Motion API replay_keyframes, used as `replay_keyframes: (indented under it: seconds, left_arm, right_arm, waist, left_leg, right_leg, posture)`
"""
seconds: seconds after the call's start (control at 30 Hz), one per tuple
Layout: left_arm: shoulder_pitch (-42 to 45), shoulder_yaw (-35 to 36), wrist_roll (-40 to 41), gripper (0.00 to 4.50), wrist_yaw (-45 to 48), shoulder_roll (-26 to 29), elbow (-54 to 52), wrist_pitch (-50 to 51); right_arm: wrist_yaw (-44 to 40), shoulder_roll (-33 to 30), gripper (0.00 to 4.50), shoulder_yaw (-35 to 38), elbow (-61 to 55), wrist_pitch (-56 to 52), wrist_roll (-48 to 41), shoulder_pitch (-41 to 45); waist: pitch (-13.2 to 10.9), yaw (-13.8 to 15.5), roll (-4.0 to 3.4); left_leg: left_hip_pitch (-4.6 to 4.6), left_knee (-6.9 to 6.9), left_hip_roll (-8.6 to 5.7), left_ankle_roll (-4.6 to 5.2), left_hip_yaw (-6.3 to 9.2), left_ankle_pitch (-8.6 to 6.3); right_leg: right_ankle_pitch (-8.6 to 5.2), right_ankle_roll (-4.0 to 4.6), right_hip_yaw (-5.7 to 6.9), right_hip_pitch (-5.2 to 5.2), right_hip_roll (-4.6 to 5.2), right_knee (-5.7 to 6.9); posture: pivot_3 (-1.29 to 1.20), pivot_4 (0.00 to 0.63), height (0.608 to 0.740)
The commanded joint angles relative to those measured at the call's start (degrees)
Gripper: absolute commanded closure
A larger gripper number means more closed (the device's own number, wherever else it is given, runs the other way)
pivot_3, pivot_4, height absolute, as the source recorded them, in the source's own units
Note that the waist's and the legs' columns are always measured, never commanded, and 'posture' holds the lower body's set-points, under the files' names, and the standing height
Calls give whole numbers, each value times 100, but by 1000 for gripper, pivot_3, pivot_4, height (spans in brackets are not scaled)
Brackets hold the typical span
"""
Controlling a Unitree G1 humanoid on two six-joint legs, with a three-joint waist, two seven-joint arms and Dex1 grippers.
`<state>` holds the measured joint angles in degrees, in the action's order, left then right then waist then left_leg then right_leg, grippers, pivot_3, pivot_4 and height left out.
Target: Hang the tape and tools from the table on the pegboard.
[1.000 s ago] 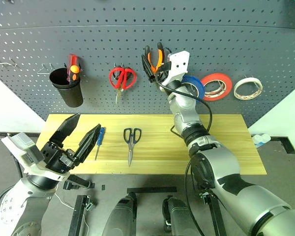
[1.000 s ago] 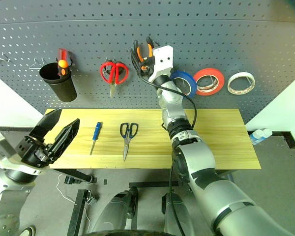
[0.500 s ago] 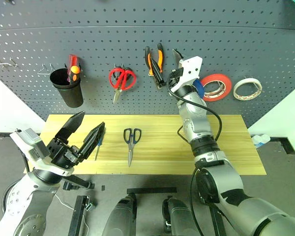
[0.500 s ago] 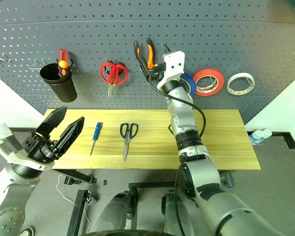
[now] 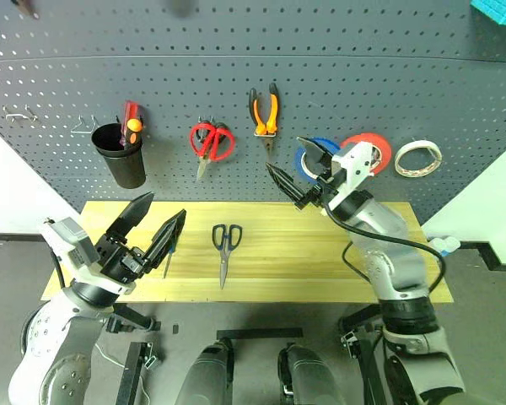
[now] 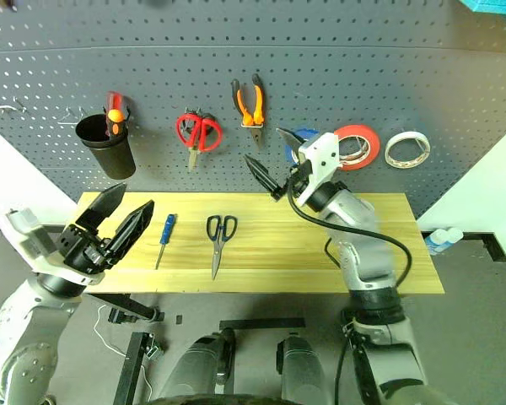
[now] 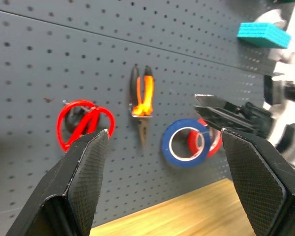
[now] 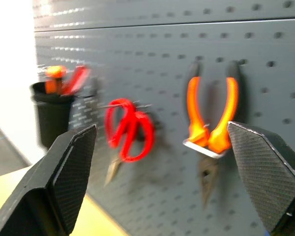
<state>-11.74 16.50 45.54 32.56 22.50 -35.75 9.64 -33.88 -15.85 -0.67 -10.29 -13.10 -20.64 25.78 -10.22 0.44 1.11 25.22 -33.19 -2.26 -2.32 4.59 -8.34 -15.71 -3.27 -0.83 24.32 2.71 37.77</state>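
With screwdrivers (image 5: 131, 123) inside, black cup (image 5: 126, 160)

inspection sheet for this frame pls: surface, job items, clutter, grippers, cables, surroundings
Surface: wood-grain table; two tools lying on it.
Job's things: pliers and blue tape hang on the pegboard; dark-handled scissors and blue screwdriver lie on the table.
Clutter: red scissors, red-orange tape, white tape, black cup holding screwdrivers, all on the pegboard.
Grippers: left gripper open, empty; right gripper open, empty.
Cables: black cable along the right arm.
Surroundings: white bottles on the floor right of the table; teal block at the pegboard's top right.
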Motion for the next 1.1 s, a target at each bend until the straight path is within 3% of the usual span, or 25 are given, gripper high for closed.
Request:
replay_keyframes:
  seconds: [0.03, 0.2, 0.27, 0.4, 0.57, 0.97, 1.1]
  left_arm:
    - [141, -58, -148, 653, 60, 3, 192, -68]
    - [236, -302, -333, 653, -150, -44, 469, 178]
    - [230, -374, -518, 653, -337, -64, 651, 298]
    - [388, -561, -842, 653, -937, -82, 951, 837]
    - [640, -927, -1337, 653, -1427, -136, 1250, 1379]
    - [1336, -1776, -3051, 653, -2497, -170, 2174, 2308]
    - [1652, -1807, -3213, 653, -2714, -463, 2563, 2667]
  right_arm:
    - [-383, -334, 52, -3, -822, -620, -579, -217]
    - [-743, -776, 52, 22, -1206, -1092, -945, -445]
    - [-684, -842, 52, 102, -1321, -1175, -988, -505]
    - [-617, -920, 52, 139, -1552, -1347, -1102, -616]
    - [-823, -1251, 52, 110, -2043, -1794, -1491, -781]
    - [-1567, -2377, 52, 415, -2413, -2296, -2079, -1150]
    - [-1795, -2699, 52, 619, -2452, -2269, -2199, -1316]
  waist:
    - [102, 10, -1]
    - [262, 2, 1]
    - [325, -29, -11]
    - [457, -126, -58]
    - [483, -119, -63]
    - [553, -130, -80]
    - [569, -121, -77]
  left_leg:
    - [0, 0, 1, 0, 0, 0]
    - [-29, 1, 2, 1, 0, -3]
    - [-86, 6, 12, -2, 0, -11]
    - [-85, 9, 67, -18, 8, -38]
    - [-83, 5, 67, -7, -14, -68]
    - [-89, -54, 79, 12, -49, -90]
    - [-87, -77, 80, 13, -48, -111]
  right_leg:
    - [1, 0, 0, 0, -2, -1]
    - [6, -9, 4, -48, -4, -30]
    - [22, -11, 15, -122, -10, -88]
    - [70, -39, 104, -205, -9, -256]
    - [93, -33, 105, -191, 26, -258]
    - [87, -39, 99, -195, 6, -221]
    - [87, -41, 99, -204, 15, -223]
  posture:
    - [16, 27, 717]
    - [1, 5, 717]
    - [-4, 0, 717]
    - [-12, 0, 717]
    - [-31, 6, 717]
    - [-70, 0, 717]
    - [-78, 0, 717]
